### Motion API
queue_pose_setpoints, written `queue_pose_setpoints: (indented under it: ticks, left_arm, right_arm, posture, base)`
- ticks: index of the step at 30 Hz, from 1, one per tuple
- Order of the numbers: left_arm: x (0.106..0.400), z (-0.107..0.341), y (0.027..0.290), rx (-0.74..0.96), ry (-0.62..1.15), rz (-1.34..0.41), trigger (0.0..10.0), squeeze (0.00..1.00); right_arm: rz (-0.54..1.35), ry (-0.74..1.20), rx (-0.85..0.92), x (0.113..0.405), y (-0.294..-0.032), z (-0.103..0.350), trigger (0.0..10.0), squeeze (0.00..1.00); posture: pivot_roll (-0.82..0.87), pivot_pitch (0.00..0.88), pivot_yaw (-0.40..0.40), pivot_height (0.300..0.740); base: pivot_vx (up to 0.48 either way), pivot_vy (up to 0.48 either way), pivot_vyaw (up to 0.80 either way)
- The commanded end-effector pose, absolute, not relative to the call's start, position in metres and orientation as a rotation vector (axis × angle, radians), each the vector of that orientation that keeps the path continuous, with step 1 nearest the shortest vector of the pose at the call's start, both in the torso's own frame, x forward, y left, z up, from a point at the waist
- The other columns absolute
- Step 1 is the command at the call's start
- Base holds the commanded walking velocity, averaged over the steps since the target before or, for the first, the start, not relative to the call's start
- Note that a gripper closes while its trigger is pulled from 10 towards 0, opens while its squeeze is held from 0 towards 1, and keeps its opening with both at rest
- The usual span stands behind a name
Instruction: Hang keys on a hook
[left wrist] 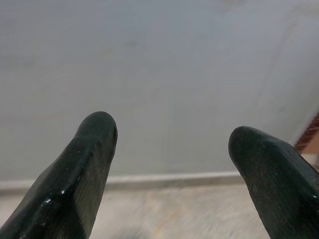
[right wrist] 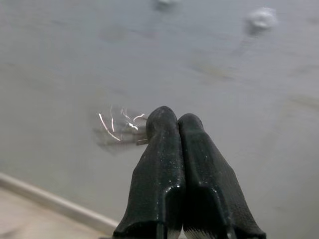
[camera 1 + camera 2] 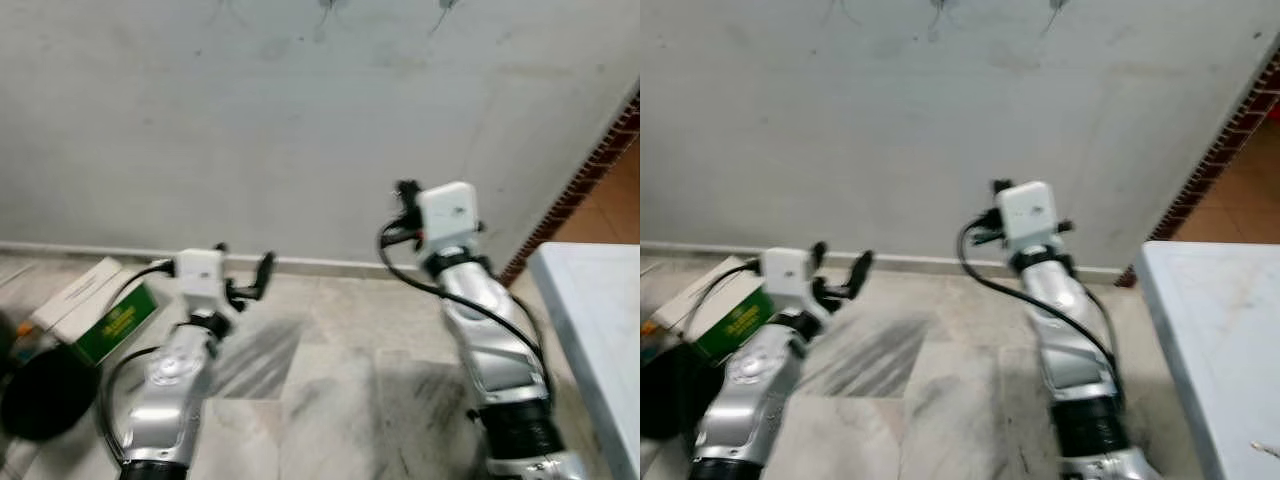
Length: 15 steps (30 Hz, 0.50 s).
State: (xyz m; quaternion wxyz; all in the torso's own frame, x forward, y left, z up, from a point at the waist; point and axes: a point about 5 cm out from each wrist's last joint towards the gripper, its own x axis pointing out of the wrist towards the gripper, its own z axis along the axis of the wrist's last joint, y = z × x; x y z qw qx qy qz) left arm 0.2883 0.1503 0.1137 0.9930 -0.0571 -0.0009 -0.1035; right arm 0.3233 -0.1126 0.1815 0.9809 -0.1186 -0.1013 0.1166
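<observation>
**At the wall, keys low and hooks high**

Down on the left, on the marble floor, a green and white cardboard box [image 3: 100,310] lies beside a round black object [image 3: 45,395]; neither matters to the job. Next along, the left gripper [image 3: 842,257] is held out low towards the skirting, its two black fingers spread wide with nothing between them.

Further right, the right gripper [image 2: 177,119] is raised higher and points at the grey plastered wall [image 3: 250,130], its fingers pressed tightly together. Just beside their tips shows a blurred bunch of glinting metal keys [image 2: 119,130], too smeared to tell ring from blade; I judge the keys are pinched there and dangling.

What the coming move turns on is height. Small pale wall hooks [image 2: 259,17] sit well above the fingertips, close to the upper edge of the head views, one roughly over the right arm. That arm is clearly the nearer, so the keys probably need lifting straight up the wall before any forward reach.

Far right stands a white table [image 3: 600,330].
</observation>
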Motion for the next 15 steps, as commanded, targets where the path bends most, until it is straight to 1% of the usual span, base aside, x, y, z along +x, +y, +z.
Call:
queue_pose_setpoints:
  ticks: [1,15]
  left_arm:
    - [0.2872,0.1147,0.1401,-0.128,-0.003,-0.245,10.0,0.00]
    - [0.2871,0.1142,0.1373,-0.132,0.002,-0.256,10.0,0.00]
  right_arm:
    - [0.201,-0.198,-0.241,0.3238,-0.1225,0.1818,10.0,0.00]
    - [0.197,-0.199,-0.242,0.3244,-0.1230,0.1816,10.0,0.00]
  posture:
    - [-0.04,0.089,0.022,0.740]
    - [-0.04,0.086,0.023,0.740]
  base:
    - [0.401,0.000,0.00]
    - [0.400,0.000,0.00]
